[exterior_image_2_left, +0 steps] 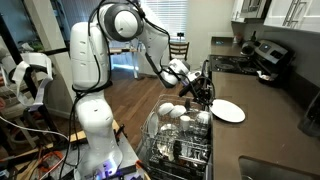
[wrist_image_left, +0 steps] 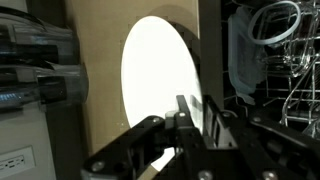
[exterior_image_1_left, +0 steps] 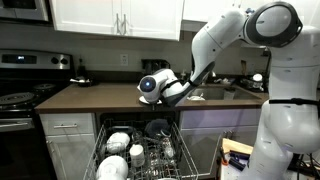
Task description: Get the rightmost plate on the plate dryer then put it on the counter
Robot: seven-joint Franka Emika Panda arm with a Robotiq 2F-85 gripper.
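Note:
A white plate [exterior_image_2_left: 229, 111] lies flat on the dark brown counter [exterior_image_2_left: 262, 132], near its front edge. In the wrist view the plate [wrist_image_left: 158, 80] fills the middle, with bare counter [wrist_image_left: 100, 110] beside it. My gripper [exterior_image_2_left: 206, 93] is at the plate's near rim. Its fingers [wrist_image_left: 199, 116] stand close together over the rim and are opening. The plate dryer, a pulled-out wire rack, is below the counter and holds white dishes. It also shows in an exterior view [exterior_image_2_left: 180, 137] and at the wrist view's right [wrist_image_left: 290, 60].
A black stove [exterior_image_1_left: 20, 97] stands at the counter's end and also shows in an exterior view [exterior_image_2_left: 256, 60]. A sink [exterior_image_1_left: 215, 92] is set in the counter under the arm. White upper cabinets [exterior_image_1_left: 110, 15] hang above. A wooden chair [exterior_image_2_left: 179, 48] stands on the floor behind.

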